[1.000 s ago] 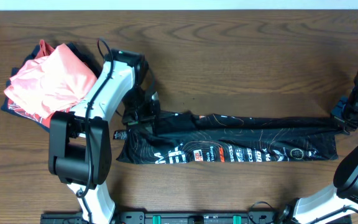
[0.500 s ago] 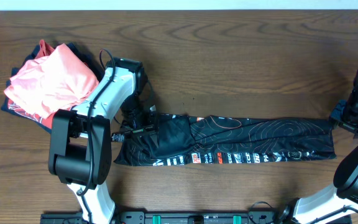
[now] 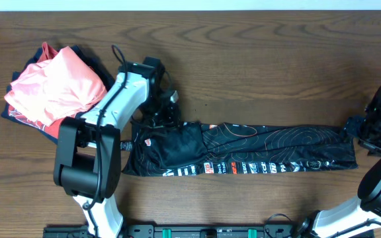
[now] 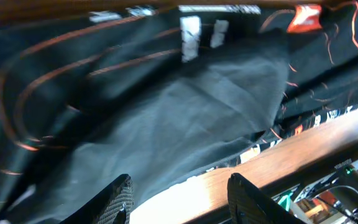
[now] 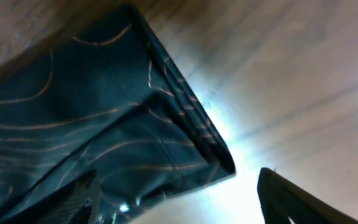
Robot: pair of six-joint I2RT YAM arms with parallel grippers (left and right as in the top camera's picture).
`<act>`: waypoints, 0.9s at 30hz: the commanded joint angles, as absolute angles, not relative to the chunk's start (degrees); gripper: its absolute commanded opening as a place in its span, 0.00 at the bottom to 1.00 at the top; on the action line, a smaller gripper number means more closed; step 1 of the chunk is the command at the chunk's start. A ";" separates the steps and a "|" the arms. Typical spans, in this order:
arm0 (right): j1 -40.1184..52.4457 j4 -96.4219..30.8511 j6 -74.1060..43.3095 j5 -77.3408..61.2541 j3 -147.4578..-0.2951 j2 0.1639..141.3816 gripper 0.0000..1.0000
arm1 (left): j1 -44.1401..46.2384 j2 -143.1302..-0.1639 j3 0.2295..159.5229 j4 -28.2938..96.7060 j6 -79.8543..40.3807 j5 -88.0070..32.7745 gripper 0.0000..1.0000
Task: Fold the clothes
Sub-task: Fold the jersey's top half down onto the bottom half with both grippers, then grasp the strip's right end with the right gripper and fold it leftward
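Observation:
The clothes, a black jersey (image 3: 263, 151) with thin orange lines and white lettering, lie on the table as a long folded band running left to right. My left gripper (image 3: 159, 114) hovers just behind the band's left end, open. In the left wrist view its fingers (image 4: 120, 200) stand apart over the jersey (image 4: 166, 112) and the table edge, with nothing between them. My right gripper (image 3: 360, 131) is at the band's right end, also open. The right wrist view shows the jersey's folded corner (image 5: 117, 118) lying free in front of the wide-spread fingers (image 5: 84, 198).
A pile of folded garments (image 3: 55, 82), salmon-pink on top with red and navy below, sits at the back left beside the left arm. Bare wooden table (image 3: 263, 73) stretches behind the jersey. The robot base rail (image 3: 197, 231) runs along the front edge.
Both grippers have opened and let go of the jersey. The band has settled flat on the table, and the left gripper has drawn back a little toward the rear.

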State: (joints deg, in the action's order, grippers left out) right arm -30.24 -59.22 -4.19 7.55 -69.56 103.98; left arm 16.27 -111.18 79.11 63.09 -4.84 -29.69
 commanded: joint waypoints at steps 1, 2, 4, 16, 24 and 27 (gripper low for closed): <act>-30.83 -55.70 -1.43 5.48 -65.30 104.18 0.80 | 16.97 -109.40 79.57 63.94 -5.02 -30.46 0.51; -30.83 -54.04 -1.39 5.32 -63.99 104.18 0.80 | 16.97 -109.40 79.57 64.23 -5.04 -30.46 0.50; -30.83 -50.87 -0.91 4.32 -61.41 104.18 0.82 | 16.95 -109.32 79.57 64.60 -5.17 -30.44 0.49; -30.79 -43.51 2.68 -3.90 -55.88 104.16 0.09 | 16.62 -104.01 79.57 63.64 -5.19 -24.99 0.49; -30.79 -54.11 2.17 0.69 -67.85 103.63 0.01 | 12.47 -98.91 79.57 64.58 -6.46 -24.82 0.49; -30.39 -60.12 0.84 -0.01 -74.89 102.89 0.01 | 10.11 -96.49 79.57 64.66 -6.52 -24.84 0.49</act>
State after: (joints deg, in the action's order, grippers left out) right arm -30.37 -58.26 1.69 -0.54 -68.69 103.85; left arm 12.23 -99.66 79.11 64.27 -5.78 -25.76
